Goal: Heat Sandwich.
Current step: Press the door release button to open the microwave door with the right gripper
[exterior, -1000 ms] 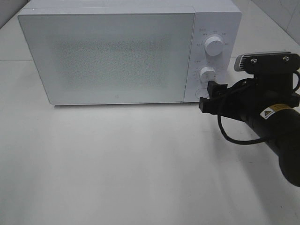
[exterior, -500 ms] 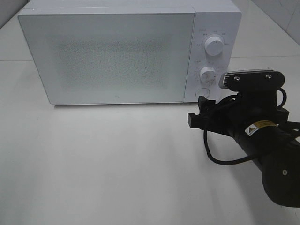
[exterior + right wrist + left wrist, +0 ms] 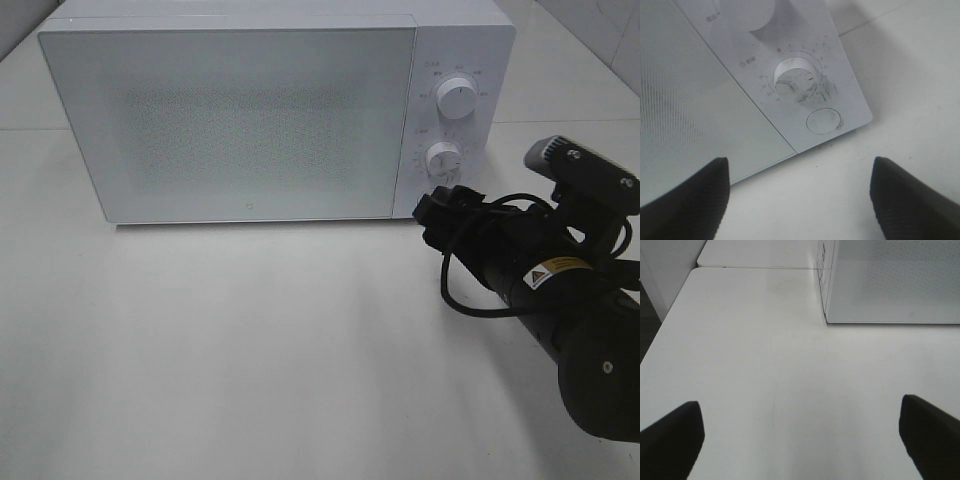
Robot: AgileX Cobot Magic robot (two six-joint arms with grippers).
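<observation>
The small sandwich shows in none of the views, so its look, its long axis and which way it points cannot be told. The only place that could hide it is the boxy white microwave oven [image 3: 240,120], whose wide door [image 3: 230,125] is shut; its speckled grey window is too cloudy to see through. The oven stands on the flat white table [image 3: 250,340], its front facing the high camera. On the panel right of the door sit a round white upper knob [image 3: 456,98], a round white lower knob [image 3: 443,158] and below them a flat round button [image 3: 824,120]. The black right gripper [image 3: 440,210] hovers just before the panel's lower corner, and its arm and cable cover that button in the high view. In its wrist view its dark fingers [image 3: 685,200] stand wide apart with nothing between them. The left gripper [image 3: 800,440] is outside the high view; its wrist view shows only its finger ends, spread wide over bare table near the oven's left front corner, holding nothing.
</observation>
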